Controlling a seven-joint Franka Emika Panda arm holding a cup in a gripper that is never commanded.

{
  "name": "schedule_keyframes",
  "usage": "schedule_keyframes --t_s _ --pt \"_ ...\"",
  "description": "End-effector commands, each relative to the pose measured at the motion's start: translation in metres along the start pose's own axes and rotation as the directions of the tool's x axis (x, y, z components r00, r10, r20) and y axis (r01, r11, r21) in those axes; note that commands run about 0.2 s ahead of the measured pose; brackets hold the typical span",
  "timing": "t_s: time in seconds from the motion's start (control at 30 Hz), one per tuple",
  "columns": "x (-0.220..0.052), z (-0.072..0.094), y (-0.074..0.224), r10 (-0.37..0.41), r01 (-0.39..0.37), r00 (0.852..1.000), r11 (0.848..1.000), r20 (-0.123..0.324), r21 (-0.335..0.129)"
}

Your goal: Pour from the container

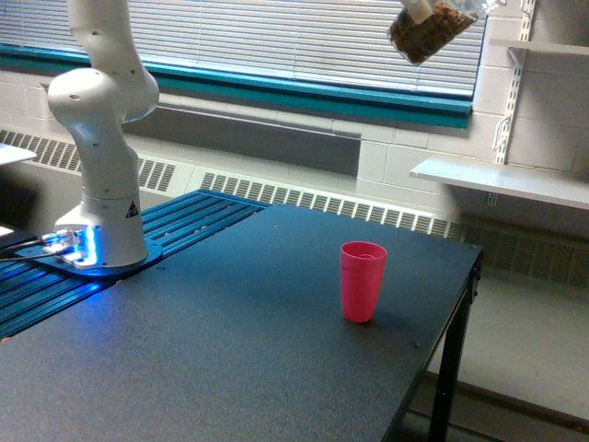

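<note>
A small clear plastic cup [431,29] with brown granular matter inside hangs at the top of the exterior view, tilted with its closed end toward the lower left. A pale fingertip [421,9] presses on its upper side, so the gripper is shut on the cup; the rest of the gripper lies beyond the frame's top edge. An opaque pink cup [362,280] stands upright on the black table [230,350], far below the clear cup and slightly to its left in the exterior view.
The arm's white base column [103,157] stands on a blue slatted mount [175,226] at the exterior view's left. The table's right edge and leg [457,341] drop off near the pink cup. White wall shelves [515,180] sit at the right.
</note>
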State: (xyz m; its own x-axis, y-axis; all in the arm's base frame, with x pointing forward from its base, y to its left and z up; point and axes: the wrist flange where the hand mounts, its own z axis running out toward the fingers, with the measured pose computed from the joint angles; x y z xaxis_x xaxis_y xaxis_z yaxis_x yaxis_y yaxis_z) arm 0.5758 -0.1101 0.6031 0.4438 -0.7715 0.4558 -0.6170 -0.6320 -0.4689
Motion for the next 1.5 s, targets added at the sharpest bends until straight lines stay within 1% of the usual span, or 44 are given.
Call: schedule_keyframes --t_s 0.03,0.13,0.23,0.4,0.57,0.63,0.77,1.0,1.07,1.17,1.33,1.4,1.47,1.5 --pt "0.002 -0.011 -0.004 0.006 -0.006 1.000 1.000 -0.021 0.024" --pt "0.008 -0.014 0.005 0.005 -0.005 0.999 1.000 -0.035 0.016" --pt "0.005 -0.015 0.005 -0.001 0.002 0.999 1.000 -0.035 0.025" --pt "-0.003 -0.016 0.007 -0.041 0.042 0.999 0.999 -0.036 0.030" --pt "-0.018 -0.015 0.012 -0.089 0.090 0.996 0.995 -0.014 0.049" --pt "-0.025 -0.015 0.013 -0.107 0.108 0.994 0.993 -0.012 0.049" --pt "-0.042 -0.014 0.017 -0.143 0.143 0.990 0.988 0.007 0.062" --pt "-0.071 -0.011 0.027 -0.217 0.214 0.976 0.974 0.034 0.072" --pt "-0.080 -0.011 0.031 -0.246 0.244 0.969 0.968 0.033 0.063" --pt "-0.092 -0.009 0.037 -0.278 0.275 0.960 0.959 0.044 0.065" --pt "-0.115 -0.003 0.050 -0.315 0.309 0.946 0.948 0.073 0.077" --pt "-0.124 0.000 0.056 -0.332 0.326 0.940 0.942 0.082 0.073" --pt "-0.133 0.004 0.062 -0.333 0.327 0.937 0.942 0.102 0.077" --pt "-0.139 0.006 0.066 -0.339 0.332 0.934 0.940 0.113 0.077"
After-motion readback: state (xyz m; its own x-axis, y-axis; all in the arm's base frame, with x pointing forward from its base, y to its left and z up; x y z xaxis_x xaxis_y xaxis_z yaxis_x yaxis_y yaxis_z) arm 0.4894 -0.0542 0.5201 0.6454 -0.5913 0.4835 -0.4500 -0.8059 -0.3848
